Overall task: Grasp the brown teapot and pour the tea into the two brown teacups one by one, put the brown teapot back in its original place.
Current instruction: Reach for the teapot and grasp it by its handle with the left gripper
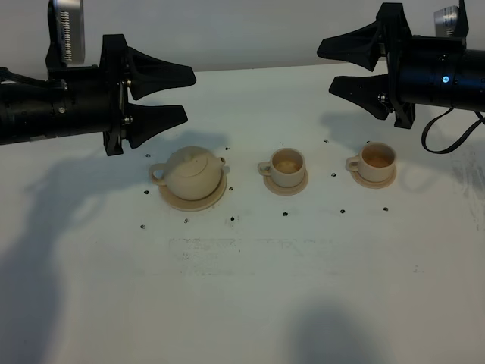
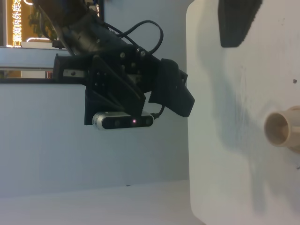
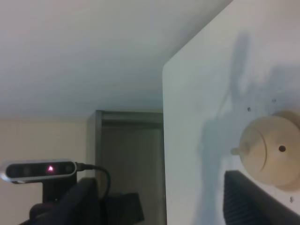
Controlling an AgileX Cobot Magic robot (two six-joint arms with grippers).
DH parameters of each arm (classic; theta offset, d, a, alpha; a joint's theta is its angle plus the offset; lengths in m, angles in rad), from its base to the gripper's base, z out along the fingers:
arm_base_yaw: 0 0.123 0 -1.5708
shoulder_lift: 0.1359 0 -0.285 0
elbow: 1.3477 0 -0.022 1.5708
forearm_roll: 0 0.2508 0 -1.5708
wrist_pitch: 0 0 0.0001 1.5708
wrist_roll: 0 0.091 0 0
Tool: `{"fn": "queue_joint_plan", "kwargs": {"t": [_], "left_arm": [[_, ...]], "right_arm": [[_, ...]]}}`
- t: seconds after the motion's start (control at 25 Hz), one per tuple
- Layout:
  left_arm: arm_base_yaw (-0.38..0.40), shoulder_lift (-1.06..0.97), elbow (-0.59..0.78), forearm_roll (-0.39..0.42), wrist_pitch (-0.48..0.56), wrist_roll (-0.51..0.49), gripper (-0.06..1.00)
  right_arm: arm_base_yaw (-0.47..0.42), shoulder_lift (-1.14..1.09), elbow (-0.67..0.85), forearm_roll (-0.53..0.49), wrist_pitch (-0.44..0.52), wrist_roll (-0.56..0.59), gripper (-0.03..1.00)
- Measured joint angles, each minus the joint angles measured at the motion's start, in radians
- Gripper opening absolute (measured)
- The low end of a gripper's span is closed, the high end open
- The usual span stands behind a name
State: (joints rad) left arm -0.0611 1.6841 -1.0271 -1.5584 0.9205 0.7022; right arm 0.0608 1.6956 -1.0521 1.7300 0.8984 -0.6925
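Observation:
The brown teapot [image 1: 195, 172] sits upright on its original place, a wide tan saucer plate [image 1: 176, 201], left of centre; its lid and spout also show in the right wrist view [image 3: 269, 157]. Both brown teacups, the middle one [image 1: 288, 163] and the right one [image 1: 377, 158], stand on small saucers, each with tan liquid inside. One teacup [image 2: 280, 129] appears in the left wrist view; I cannot tell which. My left gripper [image 1: 186, 95] hovers open just behind and above the teapot, holding nothing. Behind the cups my right gripper [image 1: 324, 68] hovers open and empty.
Small dark specks [image 1: 233, 220] dot the white table [image 1: 250, 288] around the tea set. The table's back edge [image 1: 258, 70] runs just behind both grippers. The right arm's cable [image 1: 433, 130] loops down near the right cup.

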Motion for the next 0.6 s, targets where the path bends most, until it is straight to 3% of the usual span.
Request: {"fn": "queue_joint_plan", "kwargs": {"t": [0.6], "left_arm": [[0.0, 0.0, 0.0, 0.0, 0.0, 0.027, 0.6]], "right_arm": [[0.0, 0.0, 0.0, 0.0, 0.0, -0.004, 0.57]]}}
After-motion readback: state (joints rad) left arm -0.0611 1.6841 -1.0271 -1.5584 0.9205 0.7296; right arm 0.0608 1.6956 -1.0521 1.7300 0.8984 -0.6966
